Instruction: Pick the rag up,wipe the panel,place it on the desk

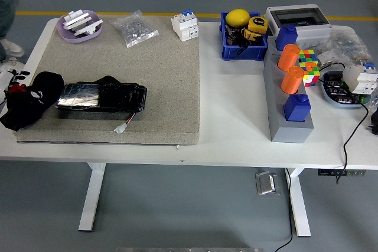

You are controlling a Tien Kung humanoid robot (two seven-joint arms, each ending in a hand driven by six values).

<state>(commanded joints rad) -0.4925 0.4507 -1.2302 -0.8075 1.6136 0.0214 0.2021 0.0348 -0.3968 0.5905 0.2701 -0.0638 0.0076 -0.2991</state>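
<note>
**Inspector:** Status of the pick?

**Operator:** I judge it under way. The left hand (20, 107) lies over the black rag (41, 90) at the grey mat's (118, 57) left edge; both are dark, so I cannot tell whether the fingers have closed on it. The right hand is out of view.

**Inspector:** Next move?

**Operator:** Secure the rag, lift it, then sweep right across the black panel (101, 97), which lies touching it.
</note>
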